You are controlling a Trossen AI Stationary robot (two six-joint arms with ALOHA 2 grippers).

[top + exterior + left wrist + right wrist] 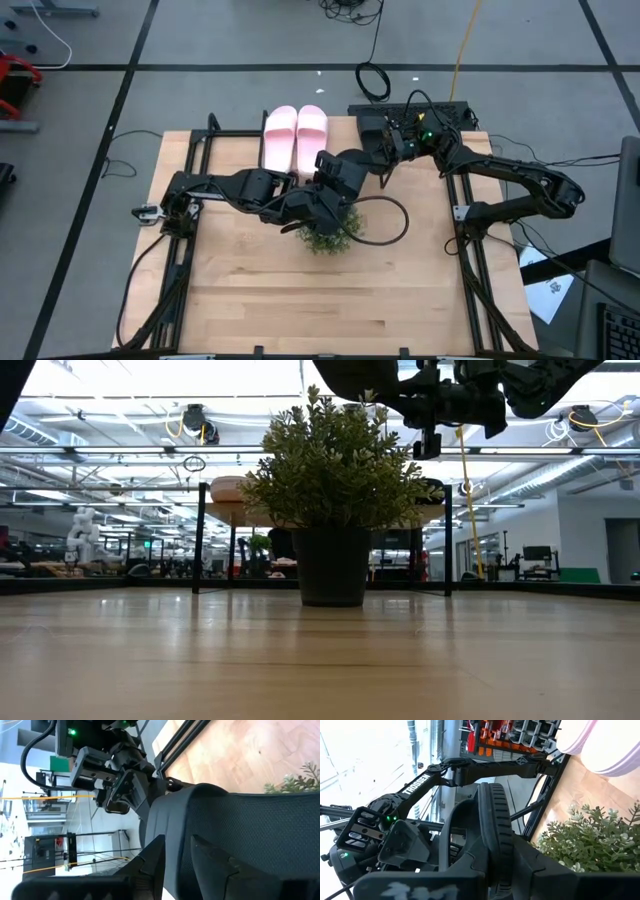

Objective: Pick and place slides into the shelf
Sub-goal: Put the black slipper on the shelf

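Note:
Two pale pink slides (pixel 295 135) lie side by side on the shelf (pixel 228 512) at the table's far side, soles down. A matte black slide (pixel 352 165) hangs in the air over the table's middle, between both arms. My left gripper (pixel 338 175) comes from the left and is still partly open by it. My right gripper (pixel 378 157) comes from the right and is shut on its other end. In the left wrist view the black slide (pixel 240 835) fills the picture, with the right gripper (pixel 122 795) beyond it. My left gripper has its two fingers partly open at the black slide's edge (pixel 175 845), slanting down from the table's left. The slide is lifted clear of the table. My right gripper holds the slide's sole rim (pixel 495 845) between its fingers, level, from the table's right. The slide stands on edge in the hold, clear of the table.
A bushy green plant (pixel 325 232) in a dark pot (pixel 331 565) stands on the table just under and nearer than the two grippers. Black rails (pixel 470 260) run along the table's left and right sides. Cables (pixel 385 220) loop beside the plant.

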